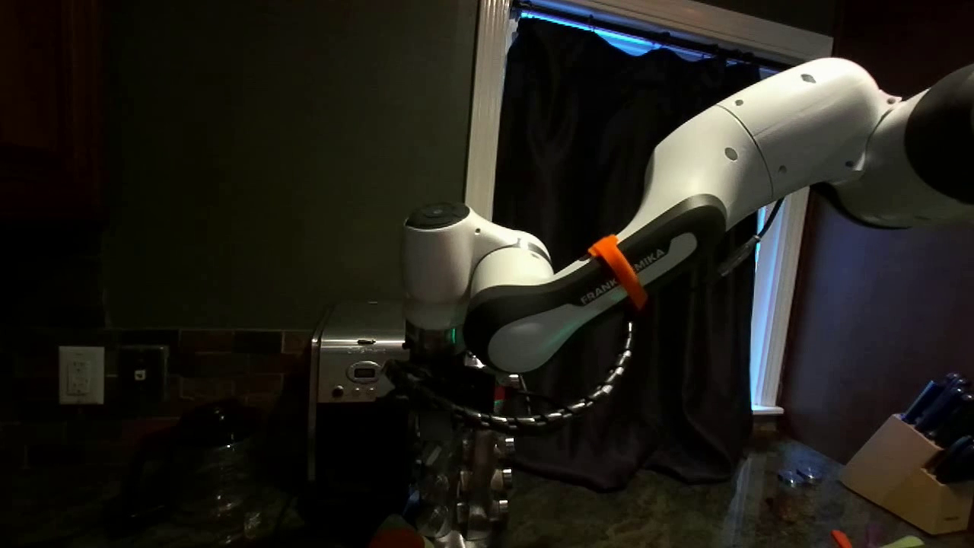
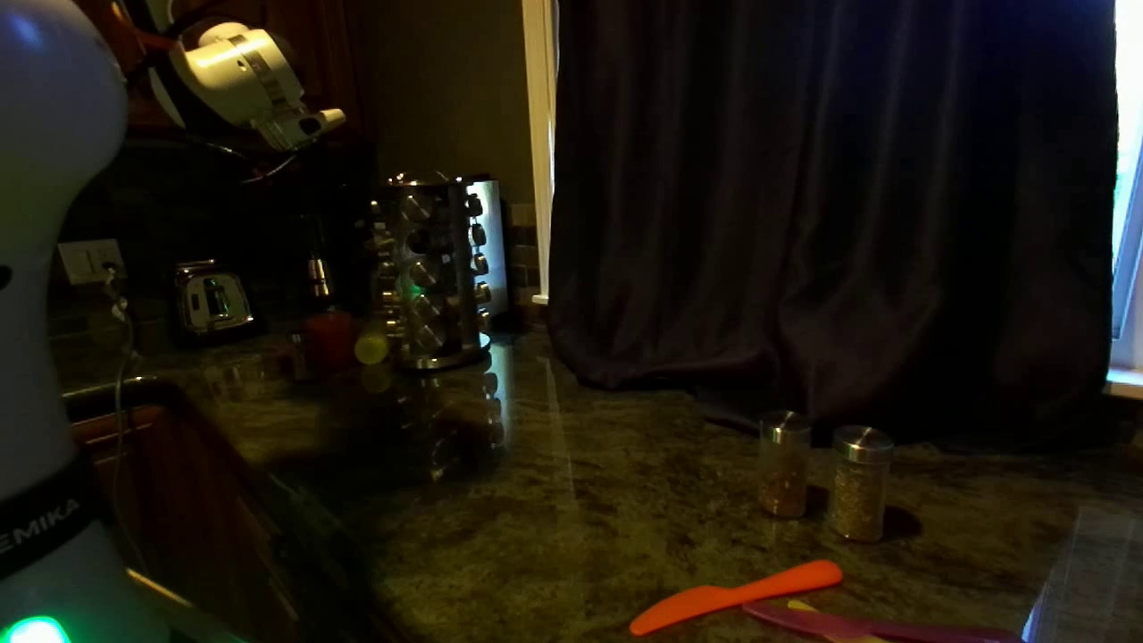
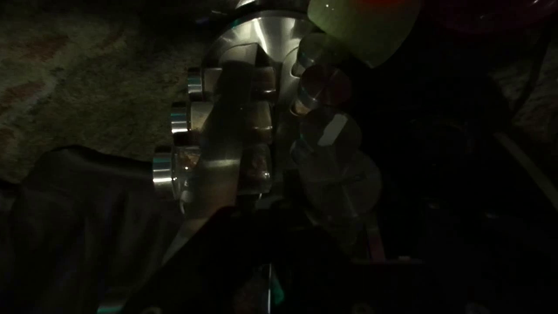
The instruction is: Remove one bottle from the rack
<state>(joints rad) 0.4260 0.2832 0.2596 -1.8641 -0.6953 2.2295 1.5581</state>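
In the wrist view the spice rack (image 3: 223, 163) fills the upper middle of the frame, its spice jars (image 3: 188, 159) lying sideways with their metal caps (image 3: 162, 172) outward; in an exterior view it stands left of centre on the surface (image 2: 580, 509). The gripper (image 3: 263, 216) is a dark shape at bottom centre: its jaws are part open round something, most likely a jar, though shadow hides it. The step in hand is probably moving the held jar. Guide the jar straight along its length; tilting it would likely jam it. Go gently, as the rack may turn.
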